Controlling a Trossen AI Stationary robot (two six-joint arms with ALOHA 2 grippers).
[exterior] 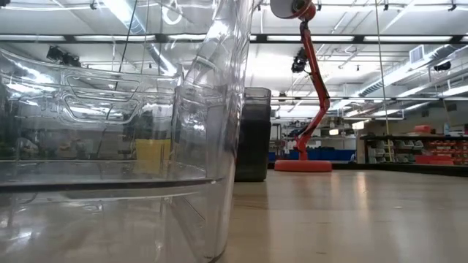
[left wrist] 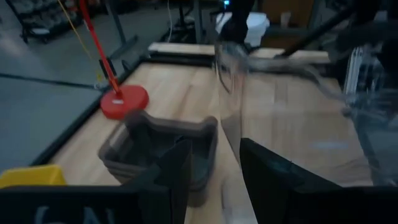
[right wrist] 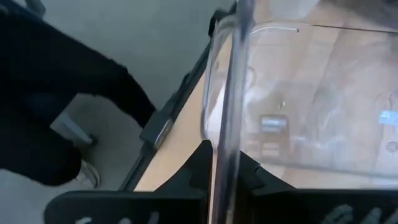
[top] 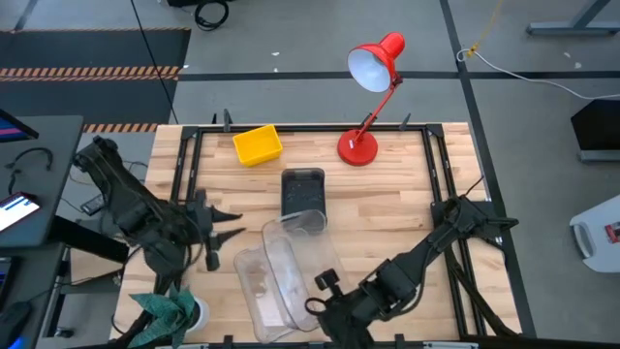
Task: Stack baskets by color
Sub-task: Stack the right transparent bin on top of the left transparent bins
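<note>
A yellow basket (top: 257, 145) rests on its base at the table's far left. A smoky-grey basket (top: 303, 190) sits mid-table and also shows in the left wrist view (left wrist: 163, 149). Two clear baskets lie near the front. One (top: 257, 286) lies flat. The other (top: 302, 242) is tipped up, with my right gripper (top: 325, 291) shut on it. My left gripper (top: 231, 226) hangs open above the table, left of the grey basket, with nothing between its fingers (left wrist: 180, 171). My right gripper pinches the tipped clear basket's wall at its rim (right wrist: 225, 143) between its two fingers. The fingers slant down from the table's near right. The thin wall runs straight up between them (right wrist: 249, 177). The basket stands tilted over the other clear basket; its lower edge is hidden.
A red desk lamp (top: 373, 92) stands at the far edge on its round base (top: 356, 147). Black frame rails (top: 441, 184) border the table. A green plant in a white pot sits at the near left corner. A person's dark leg and shoe (right wrist: 56, 130) show beside the table.
</note>
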